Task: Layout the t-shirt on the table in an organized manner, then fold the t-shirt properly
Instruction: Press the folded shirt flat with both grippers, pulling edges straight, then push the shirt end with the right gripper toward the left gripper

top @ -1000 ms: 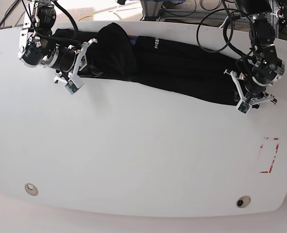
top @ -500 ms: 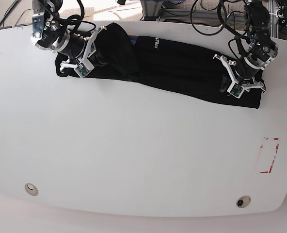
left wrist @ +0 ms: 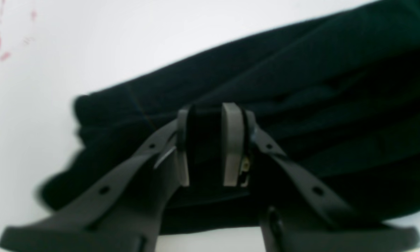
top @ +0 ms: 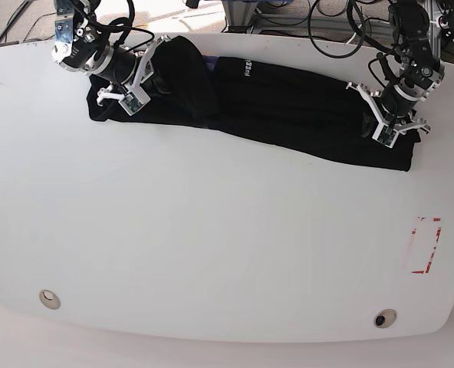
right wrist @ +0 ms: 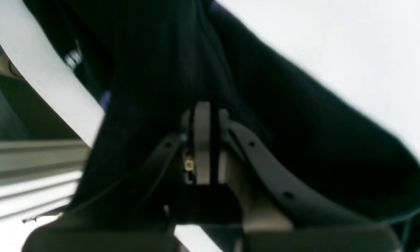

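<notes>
The base view is showing the whole white desk (top: pixel 212 245), with the black t-shirt (top: pixel 288 107) lying as a long bunched band along the far edge, running from far left to far right. This view is also taking in the small white lettering near the band's middle, the red tape rectangle (top: pixel 425 245) at the near right, and the two round holes (top: pixel 49 298) close to the near edge.

The left wrist view is giving what the base view cannot: the left tool (left wrist: pixel 204 145) is standing with its grey pads (left wrist: pixel 231 143) slightly apart, and nothing is sitting between them, so it is hovering empty above the t-shirt near its right end. Faint red marks are showing on the desk beyond.

The right wrist view is looking along the right tool (right wrist: pixel 206 143), whose pads are pressed together. Black cloth is lying all around it, but whether any is pinched between the pads I cannot tell. In the base view this tool (top: pixel 154 77) is resting over the left, heaped end of the shirt.
</notes>
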You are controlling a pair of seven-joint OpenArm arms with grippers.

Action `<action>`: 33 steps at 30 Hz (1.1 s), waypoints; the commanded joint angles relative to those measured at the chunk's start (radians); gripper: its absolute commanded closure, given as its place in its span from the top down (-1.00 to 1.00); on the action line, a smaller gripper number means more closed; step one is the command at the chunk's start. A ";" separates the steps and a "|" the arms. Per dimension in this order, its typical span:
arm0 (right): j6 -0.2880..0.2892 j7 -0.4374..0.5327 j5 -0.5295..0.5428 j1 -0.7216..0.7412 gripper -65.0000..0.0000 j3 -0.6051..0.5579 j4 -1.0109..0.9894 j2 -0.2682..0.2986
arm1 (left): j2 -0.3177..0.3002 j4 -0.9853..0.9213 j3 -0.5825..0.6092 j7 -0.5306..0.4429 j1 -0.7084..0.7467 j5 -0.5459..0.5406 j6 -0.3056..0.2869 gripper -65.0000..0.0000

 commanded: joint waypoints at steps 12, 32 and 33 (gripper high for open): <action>0.005 0.113 -0.074 0.146 -0.94 -0.002 -0.324 0.051 | -0.006 -0.062 -0.002 -0.017 -0.004 -0.014 -0.001 -0.68; 0.005 0.025 -0.063 0.321 -0.94 -0.035 -0.296 0.105 | -0.009 -0.081 0.005 -0.014 -0.096 -0.014 -0.001 -0.68; 0.005 -0.004 -0.063 0.323 -0.94 -0.023 -0.256 0.105 | -0.009 -0.070 0.003 -0.012 -0.101 -0.014 -0.001 -0.68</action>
